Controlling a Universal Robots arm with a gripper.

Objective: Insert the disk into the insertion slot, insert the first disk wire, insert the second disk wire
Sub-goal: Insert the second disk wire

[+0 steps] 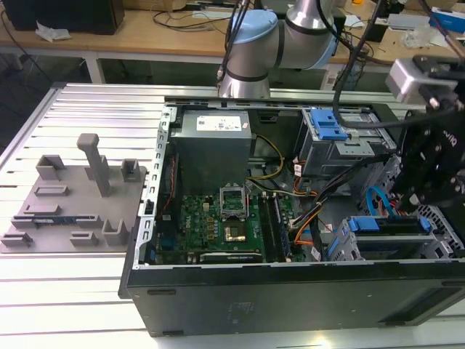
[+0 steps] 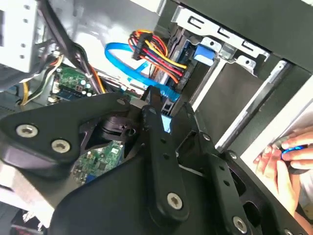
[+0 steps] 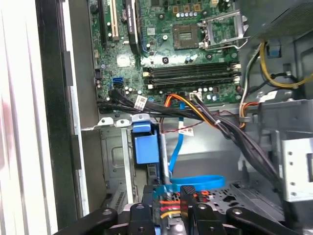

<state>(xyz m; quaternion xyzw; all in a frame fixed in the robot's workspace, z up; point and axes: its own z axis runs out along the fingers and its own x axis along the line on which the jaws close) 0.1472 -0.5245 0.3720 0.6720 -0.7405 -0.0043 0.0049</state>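
The disk, in its blue carrier, lies inside the low grey insertion slot at the case's corner on the exterior view's right. My gripper hangs just above its rear end. In the second wrist view the gripper has its black fingers part open at the end of a flat blue disk wire, right beside a bundle of red, orange and yellow wires that runs into the disk's back. In the first wrist view the gripper sits over the blue wire's loop, next to the blue carrier.
A taller grey cage with a blue latch stands behind the slot. The motherboard and power supply fill the case's left. A grey fixture plate lies outside it. A person's hand is beyond the case wall.
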